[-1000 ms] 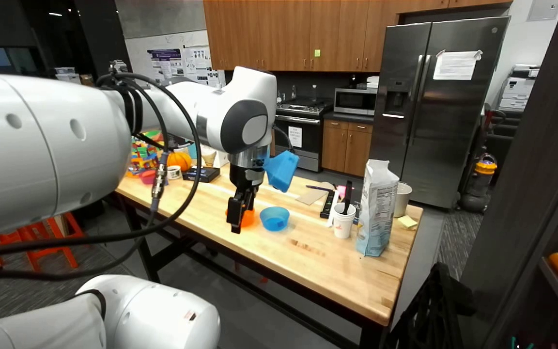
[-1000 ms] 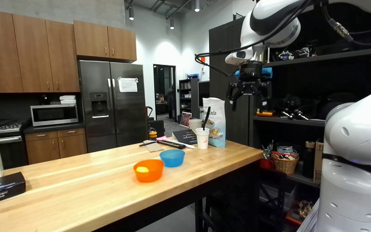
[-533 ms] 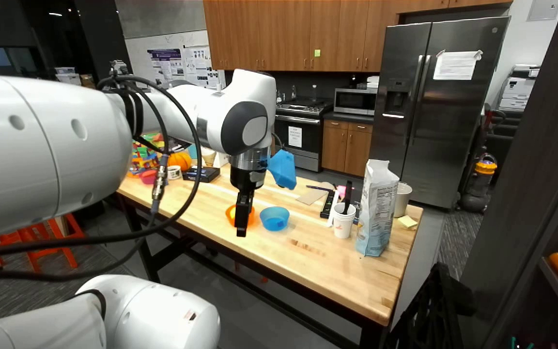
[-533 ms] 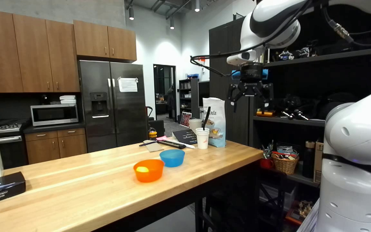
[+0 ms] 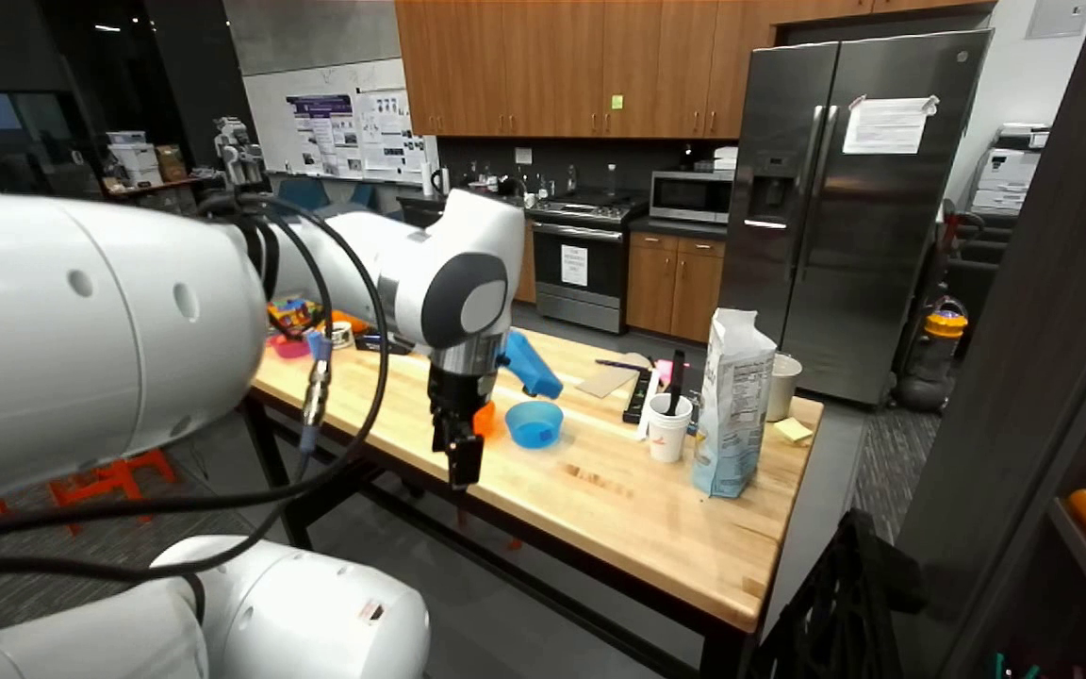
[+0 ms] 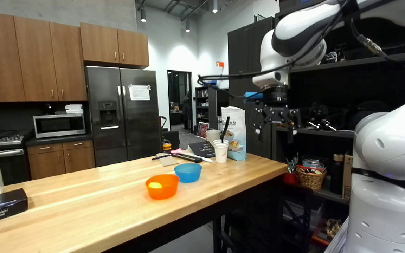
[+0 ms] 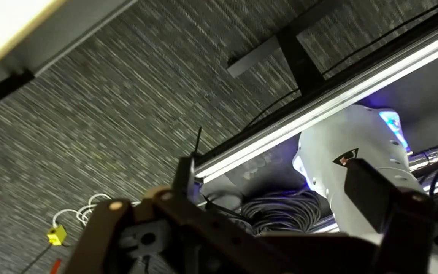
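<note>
Carpet, striped grey, spreads below; then the long pale-wood table, and off its robot-side edge hangs the black two-fingered gripper, fingers apart, open air between! On the wood, back from that edge: round orange plastic bowl, round blue plastic bowl just beside it, small yellow object inside the orange.

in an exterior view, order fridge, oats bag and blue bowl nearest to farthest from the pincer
1. Blue bowl: on the table, right of the pincer.
2. Oats bag: farther right, near the table's end.
3. Fridge: beyond the table.
</note>
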Controlling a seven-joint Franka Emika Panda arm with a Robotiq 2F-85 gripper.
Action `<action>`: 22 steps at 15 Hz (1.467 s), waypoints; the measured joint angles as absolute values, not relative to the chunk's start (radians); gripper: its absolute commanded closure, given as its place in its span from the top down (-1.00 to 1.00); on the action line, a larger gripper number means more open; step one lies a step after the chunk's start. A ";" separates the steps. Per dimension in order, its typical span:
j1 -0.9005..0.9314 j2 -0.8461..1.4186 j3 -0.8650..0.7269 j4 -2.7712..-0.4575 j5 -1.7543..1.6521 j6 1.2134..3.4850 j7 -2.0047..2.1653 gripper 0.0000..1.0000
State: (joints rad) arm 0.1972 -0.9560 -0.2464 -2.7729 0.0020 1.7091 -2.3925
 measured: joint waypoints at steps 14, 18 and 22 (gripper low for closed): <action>0.254 -0.787 -0.179 -2.810 0.042 1.797 -2.452 1.00; 0.256 -0.719 -0.167 -2.777 -0.006 1.924 -2.556 1.00; 0.334 -0.579 -0.151 -2.743 -0.012 2.087 -2.606 1.00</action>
